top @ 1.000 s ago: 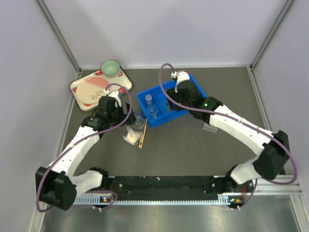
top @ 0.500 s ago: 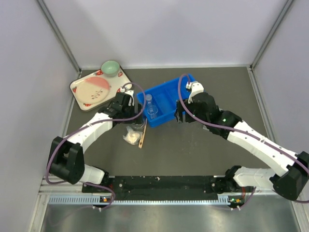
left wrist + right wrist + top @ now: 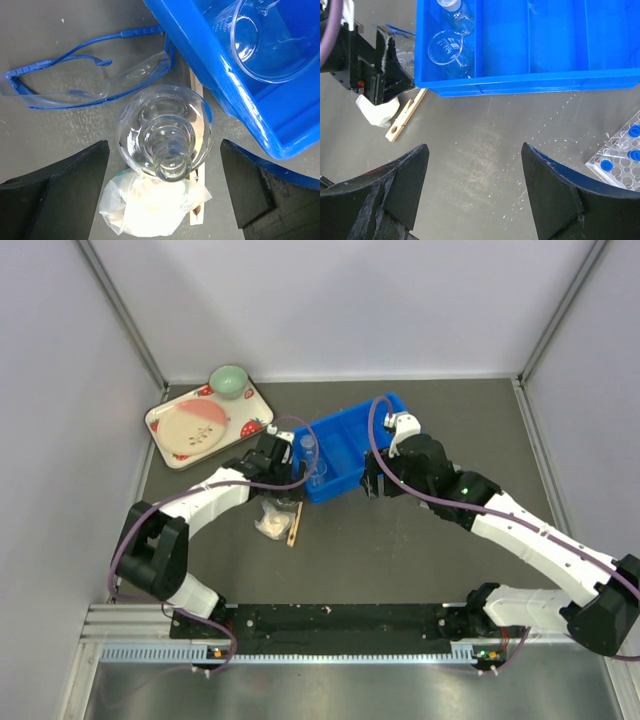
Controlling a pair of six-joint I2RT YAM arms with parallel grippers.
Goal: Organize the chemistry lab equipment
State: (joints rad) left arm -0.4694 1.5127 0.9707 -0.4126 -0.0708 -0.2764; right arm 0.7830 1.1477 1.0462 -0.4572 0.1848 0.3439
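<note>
A clear round glass flask [image 3: 165, 132] stands upright on the table just left of the blue bin [image 3: 210, 65]. My left gripper [image 3: 164, 150] is open, with a finger on each side of the flask and a gap at both. In the top view the left gripper [image 3: 282, 462] sits at the bin's [image 3: 372, 432] left end. A second flask [image 3: 454, 6] and a beaker [image 3: 445, 47] stand in the bin's left compartment. My right gripper [image 3: 474, 147] is open and empty over bare table in front of the bin [image 3: 555, 82].
Blue safety glasses [image 3: 85, 80] lie left of the flask. A white powder bag [image 3: 150, 207] and a wooden clamp [image 3: 405, 116] lie beside it. A test tube rack [image 3: 620, 155] sits at the right. A patterned tray [image 3: 185, 435] with a green bowl [image 3: 229, 380] is at the back left.
My left gripper has moved right, up to the bin's left end and around the flask. My right gripper has pulled back from over the bin to the table in front of it.
</note>
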